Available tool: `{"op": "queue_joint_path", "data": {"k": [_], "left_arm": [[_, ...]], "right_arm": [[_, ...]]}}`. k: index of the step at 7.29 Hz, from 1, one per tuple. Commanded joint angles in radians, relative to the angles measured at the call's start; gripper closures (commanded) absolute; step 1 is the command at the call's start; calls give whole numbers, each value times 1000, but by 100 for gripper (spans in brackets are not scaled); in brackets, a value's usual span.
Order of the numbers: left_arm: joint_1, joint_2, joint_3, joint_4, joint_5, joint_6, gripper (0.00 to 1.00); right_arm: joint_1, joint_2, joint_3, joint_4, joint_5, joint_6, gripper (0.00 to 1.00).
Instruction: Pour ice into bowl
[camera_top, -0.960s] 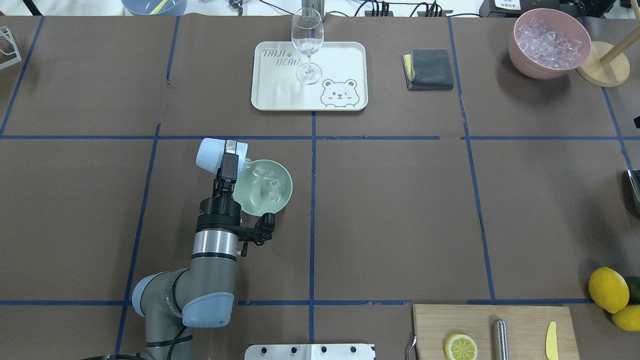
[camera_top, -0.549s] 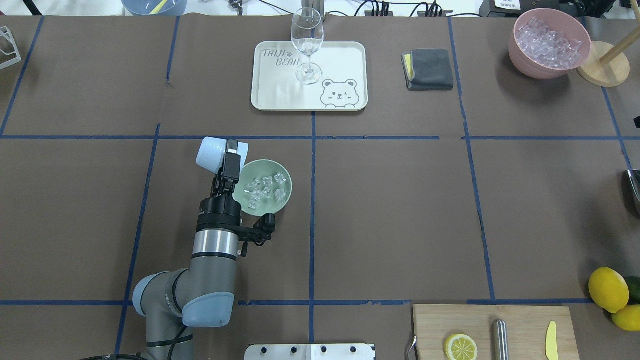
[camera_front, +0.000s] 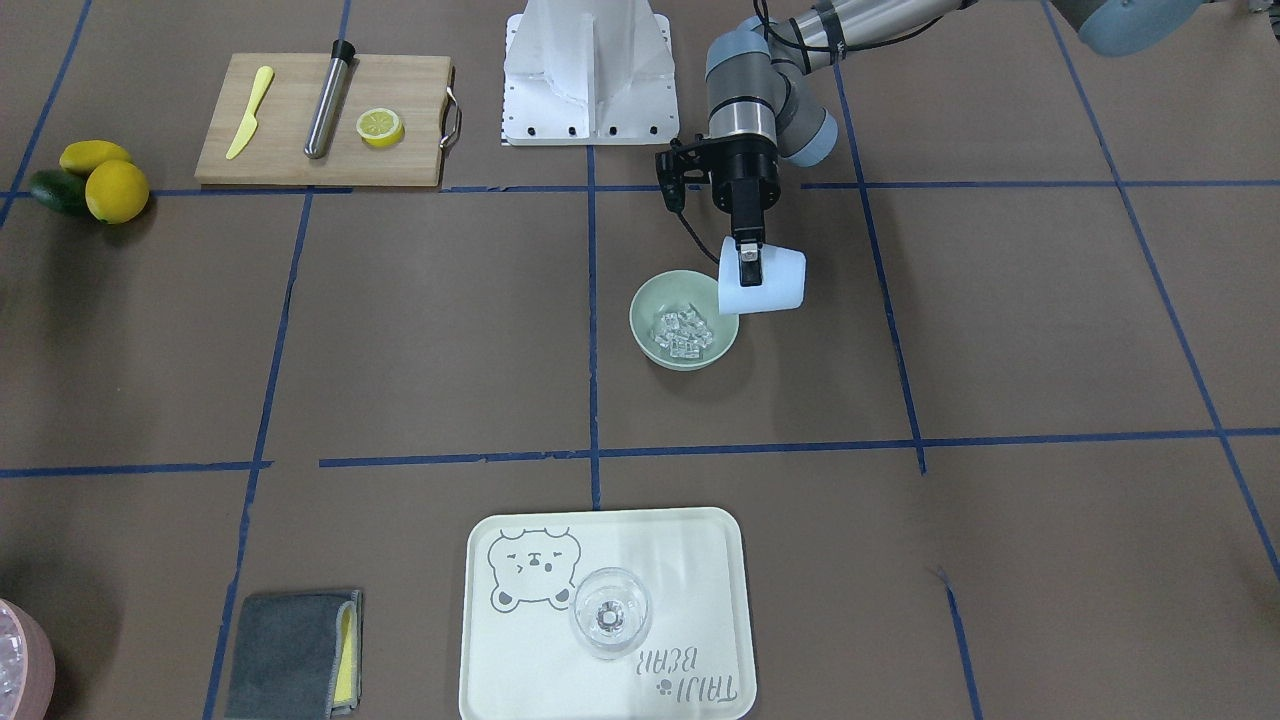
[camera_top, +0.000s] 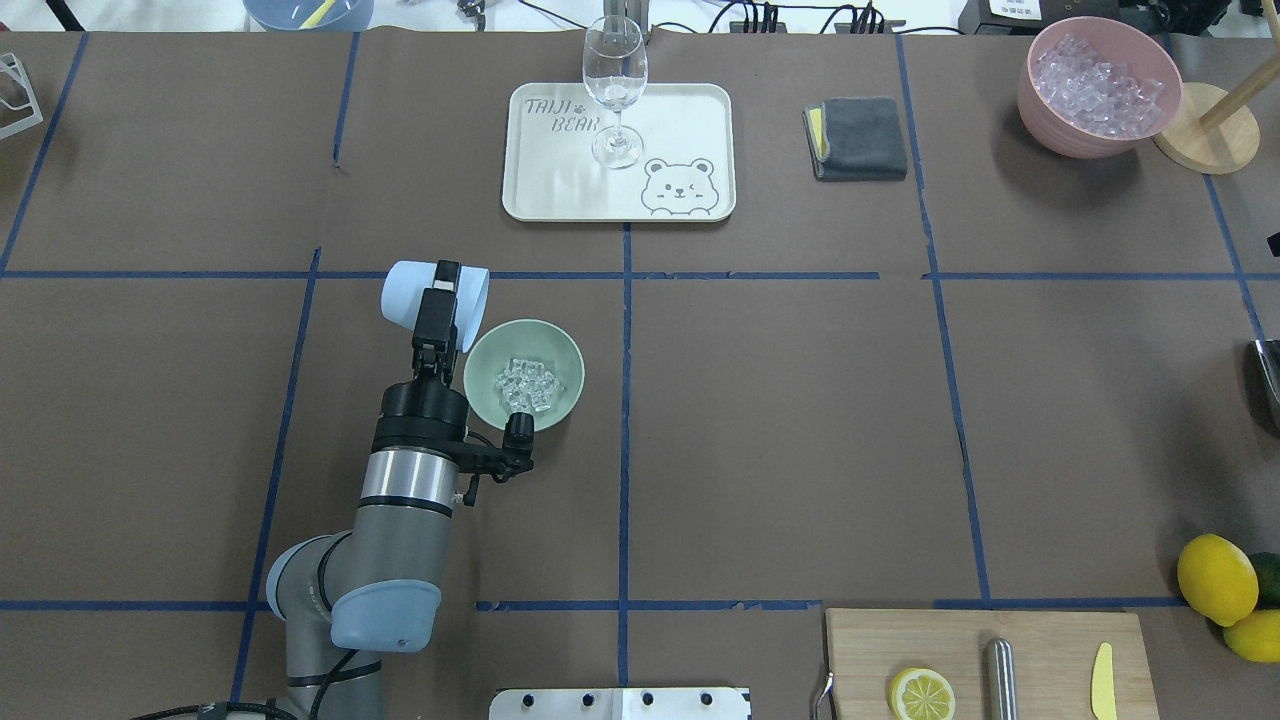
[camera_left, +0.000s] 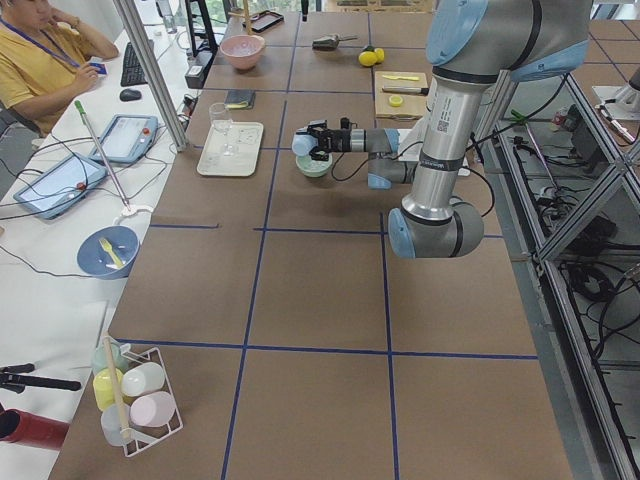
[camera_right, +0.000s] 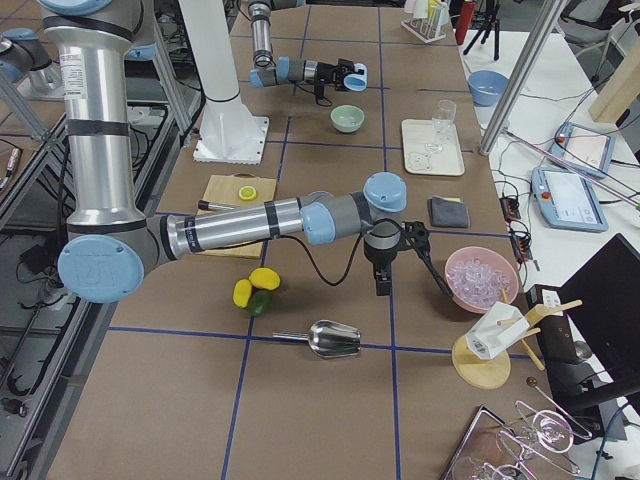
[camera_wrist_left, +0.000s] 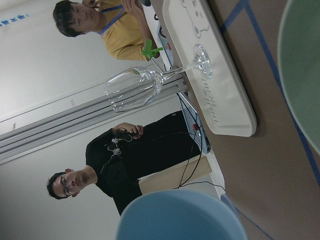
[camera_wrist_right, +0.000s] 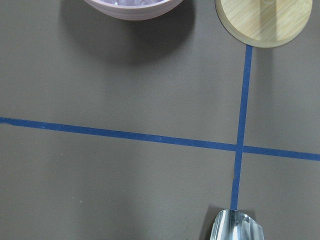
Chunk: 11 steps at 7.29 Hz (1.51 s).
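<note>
The ice (camera_top: 527, 385) lies heaped in the bowl (camera_top: 567, 345) on the worktop. Just beyond the bowl's left rim, the left pincer (camera_top: 437, 300) is clamped on the cup (camera_top: 403, 296), which lies on its side with its mouth toward the bowl. Pouring appears done, so roll the cup upright while it is clear above the rim, then withdraw without nudging the bowl. Well to the right of the bowl, the right pincer (camera_right: 383, 285) hangs over the worktop; whether it is apart or together cannot be told.
</note>
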Motion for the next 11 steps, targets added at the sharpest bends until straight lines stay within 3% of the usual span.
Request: {"op": "queue_joint_path", "data": {"k": [1,3,5,6,7,9,11], "left_arm": [[-8,29,-3,-127,-113,-295,100],[-49,38,-12,-178,-303,-731,100],[-57,48,-123,-197,-347,-1035,100],[-76,48,-169,-195,-417,-1205,100],[-102,52,-180,-181,-471,-1291,100],[-137,205,-180,-175,-484,-1319,100],[-219,369,-182,-195,-589,-1447,100]], "right_arm": [[0,0,4,0,0,0,0],[2,0,4,0,-2,-3,0],[2,0,7,0,-2,-5,0],[2,0,10,0,-2,-5,0],[2,0,13,0,-2,-5,0],[2,-6,23,0,-2,-5,0],[2,-43,55,0,-3,-6,0]]}}
